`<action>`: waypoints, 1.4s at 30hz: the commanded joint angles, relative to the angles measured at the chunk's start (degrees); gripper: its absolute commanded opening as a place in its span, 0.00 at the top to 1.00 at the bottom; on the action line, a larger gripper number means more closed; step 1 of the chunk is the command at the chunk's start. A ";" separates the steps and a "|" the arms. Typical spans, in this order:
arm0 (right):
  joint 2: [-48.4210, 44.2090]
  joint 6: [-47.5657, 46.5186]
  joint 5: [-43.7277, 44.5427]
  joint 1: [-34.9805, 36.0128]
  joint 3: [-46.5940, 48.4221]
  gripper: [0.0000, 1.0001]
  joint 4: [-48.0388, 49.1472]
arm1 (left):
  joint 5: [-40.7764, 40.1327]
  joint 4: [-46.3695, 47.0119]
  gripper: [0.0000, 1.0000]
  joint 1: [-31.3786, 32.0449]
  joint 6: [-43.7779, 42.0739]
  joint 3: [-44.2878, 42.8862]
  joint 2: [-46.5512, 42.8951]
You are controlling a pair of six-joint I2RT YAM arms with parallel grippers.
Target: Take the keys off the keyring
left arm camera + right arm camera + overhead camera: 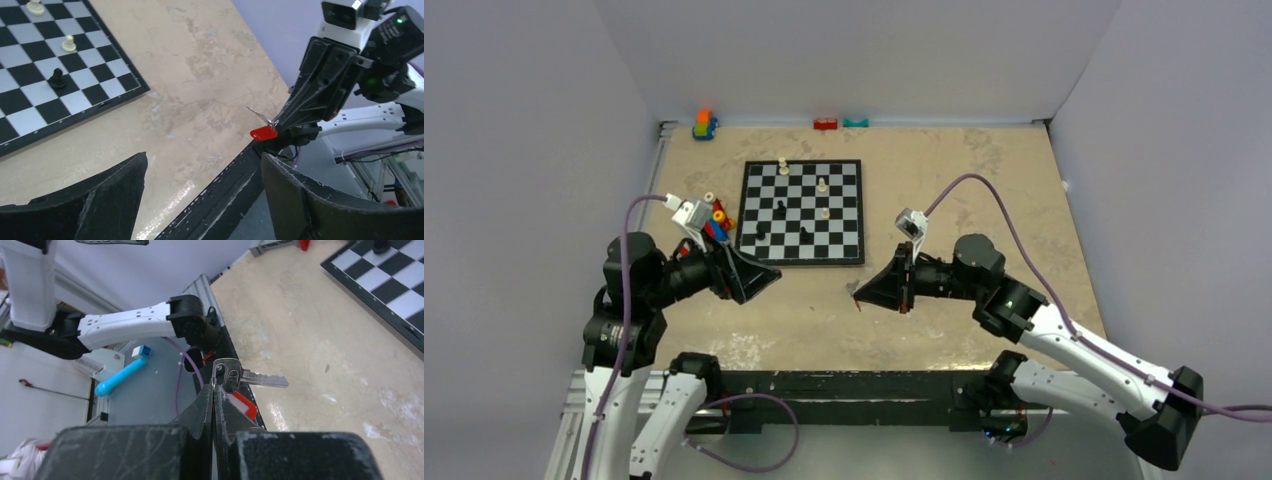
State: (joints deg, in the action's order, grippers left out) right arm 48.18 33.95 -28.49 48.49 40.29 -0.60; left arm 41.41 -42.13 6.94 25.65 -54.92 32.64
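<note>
**Keyring held up by the right gripper; no key is off yet**
The right gripper point(214, 386) is clenched on the keyring point(219, 369) in the air over the worktop point(984, 180), with a silver key point(262, 379) and a red key point(263, 133) tag attached. The left gripper point(203, 156) faces it, spread and empty. It likely needs to close on one key next and slide it off the ring.
</note>
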 commanded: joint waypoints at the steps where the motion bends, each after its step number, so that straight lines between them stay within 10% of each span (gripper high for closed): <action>1: 0.83 -4.24 -9.98 0.32 2.62 1.00 10.86 | 8.59 6.24 0.13 0.36 3.00 -2.17 -1.95; 10: 3.79 -0.49 -17.18 0.30 5.60 1.00 24.98 | 14.14 11.35 0.21 0.40 5.20 -2.91 -4.32; 25: 7.76 18.75 0.96 0.31 7.86 1.00 46.78 | 2.63 27.55 0.33 0.36 24.23 -5.73 0.38; 34: 8.60 28.84 25.06 0.34 16.05 1.00 30.49 | -4.68 26.31 0.41 0.40 33.29 -14.21 10.61; 42: 8.83 34.47 29.16 0.35 17.28 1.00 28.81 | -1.79 35.27 0.47 2.06 38.58 -15.16 15.35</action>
State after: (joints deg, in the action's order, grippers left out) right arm 56.97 64.34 -3.79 48.64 55.70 29.41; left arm 38.48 -14.11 7.77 59.33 -68.69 46.94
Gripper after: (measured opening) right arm 0.007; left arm 0.542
